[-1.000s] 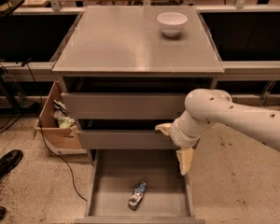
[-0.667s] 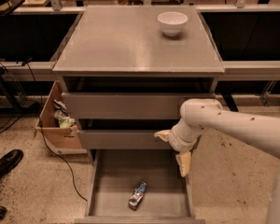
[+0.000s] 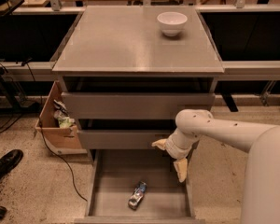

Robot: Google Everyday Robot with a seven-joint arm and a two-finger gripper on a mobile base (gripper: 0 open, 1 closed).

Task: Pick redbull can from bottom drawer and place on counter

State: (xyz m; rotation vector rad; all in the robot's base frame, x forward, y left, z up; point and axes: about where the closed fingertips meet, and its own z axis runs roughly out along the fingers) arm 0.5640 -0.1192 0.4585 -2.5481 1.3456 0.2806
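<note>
Toward six o'clock, the redbull can [image 3: 137,195] lies in the open bottom drawer [image 3: 111,200]. At its one o'clock hovers the gripper [image 3: 168,161], fingers [image 3: 180,168] spread wide, holding nothing.

Bottom drawer [image 3: 94,185] pulled out, open from above. Redbull can [image 3: 137,195] lies alone on its floor, lower centre. Gripper [image 3: 170,157], fingers spread, hangs over the drawer's right rear, just below the middle drawer front [image 3: 121,139]. Counter [image 3: 112,45]: 1 white bowl [image 3: 171,22], upper right.

Three drawers [image 3: 126,139], one redbull can [image 3: 137,195], one bowl [image 3: 171,22], perhaps two shoes [image 3: 4,164], and one gripper [image 3: 170,157] above the bottom drawer [image 3: 112,204].
</note>
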